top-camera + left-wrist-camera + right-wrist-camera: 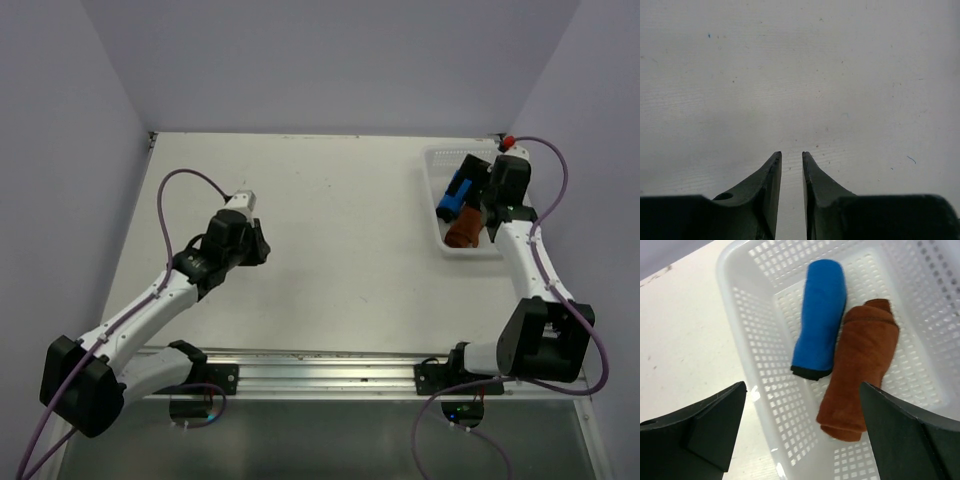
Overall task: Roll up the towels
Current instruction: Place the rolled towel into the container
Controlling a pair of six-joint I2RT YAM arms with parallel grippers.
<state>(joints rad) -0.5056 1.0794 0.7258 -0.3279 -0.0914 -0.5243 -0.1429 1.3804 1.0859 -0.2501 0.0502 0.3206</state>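
Top external view: both towels, the blue towel [458, 192] and the rust-brown towel [464, 230], lie rolled in the white mesh basket [436, 160] at the far right of the worktop [340, 230], so the task appears essentially complete; the step in hand is judged to be clearing the right arm from the basket, best done by lifting straight up before moving sideways, so that neither roll is snagged or loosened. The right gripper [478, 205] hangs over the basket; the left gripper [258, 240] sits well apart over bare worktop. Left wrist view: the left fingers [771, 175] stand nearly together, a narrow gap between them, holding nothing, above the worktop. Right wrist view: the right fingers [715, 415] are spread wide and empty above the basket; the blue roll touches the brown roll, side by side on the basket floor.
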